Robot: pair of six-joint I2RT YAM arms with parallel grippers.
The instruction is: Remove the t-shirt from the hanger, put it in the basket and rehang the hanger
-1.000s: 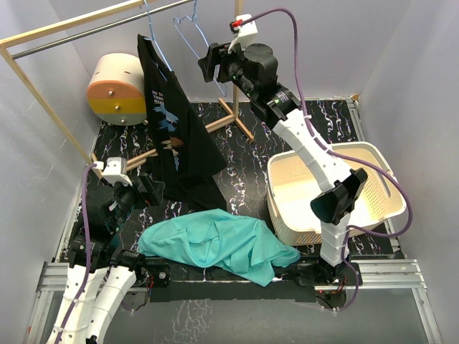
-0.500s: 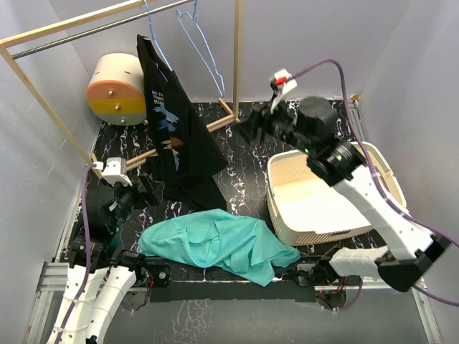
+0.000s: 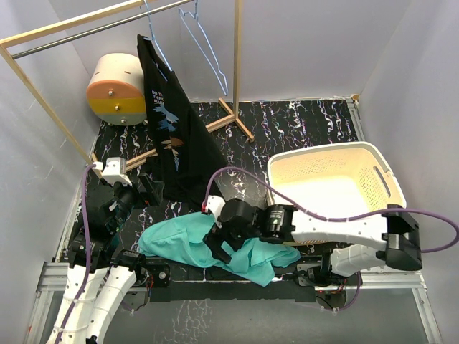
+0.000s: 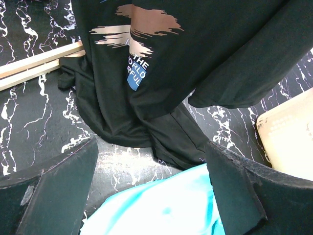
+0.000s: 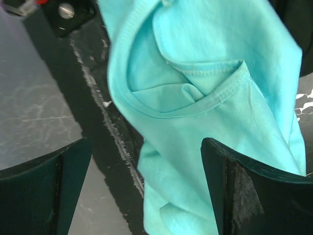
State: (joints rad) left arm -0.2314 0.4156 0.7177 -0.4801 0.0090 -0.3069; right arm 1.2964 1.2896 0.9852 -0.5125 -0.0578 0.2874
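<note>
A black t-shirt (image 3: 176,136) with a printed front hangs from a blue wire hanger (image 3: 155,44) on the rail, its hem resting on the table. It fills the top of the left wrist view (image 4: 195,54). My left gripper (image 3: 153,188) is open and empty just left of the hem, also seen in its own view (image 4: 151,196). A teal t-shirt (image 3: 208,244) lies crumpled at the table's front. My right gripper (image 3: 219,249) hovers low over it, open and empty, with the shirt between its fingers in the right wrist view (image 5: 146,191).
An empty wire hanger (image 3: 208,46) hangs on the rail beside the black shirt. A cream laundry basket (image 3: 380,172) stands at the right. A cream, orange and yellow drum (image 3: 118,89) sits at the back left. The wooden rack's foot bars (image 3: 229,115) lie on the table.
My right arm has swung down from the rail at the back, past the basket, to low over the teal shirt at the front. The left arm has not moved.
</note>
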